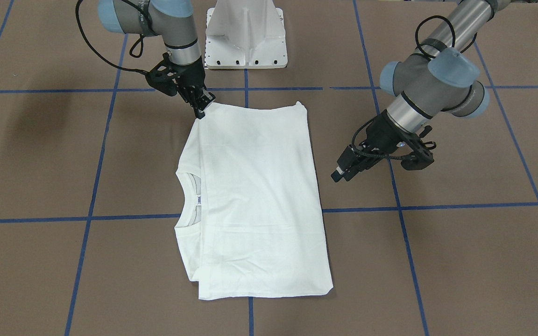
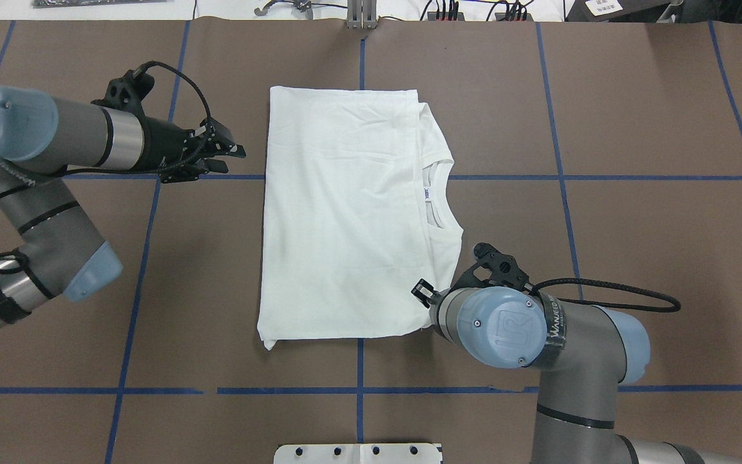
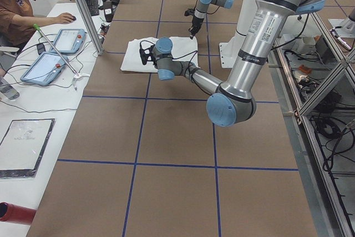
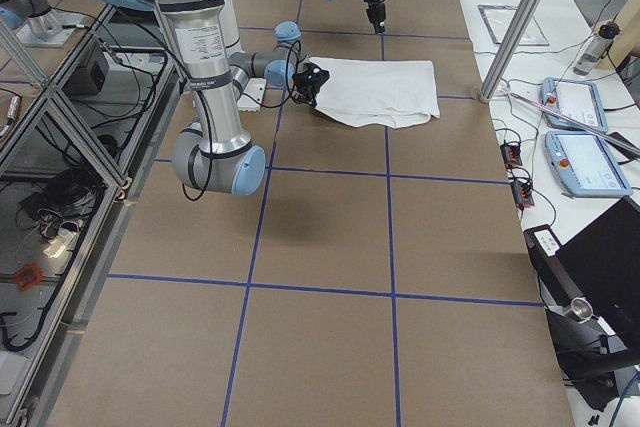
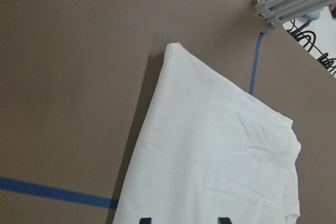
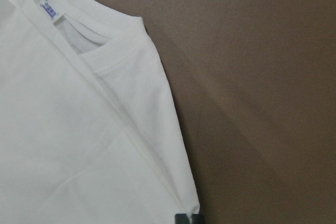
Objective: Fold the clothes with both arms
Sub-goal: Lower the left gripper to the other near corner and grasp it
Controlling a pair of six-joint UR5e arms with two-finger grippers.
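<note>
We see the shirt folded into a flat oblong at the middle of the table, its collar turned toward the table's right end. The right gripper has its fingers pinched together on the shirt's corner nearest the robot's edge, on the collar side. The left gripper hangs just off the shirt's opposite edge, fingers spread apart, holding nothing.

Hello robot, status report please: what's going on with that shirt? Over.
Left gripper open, hovering beside T-shirt. Right gripper shut on its corner, it seems. T-shirt partly folded, flat on table. Nothing in the way.
</note>
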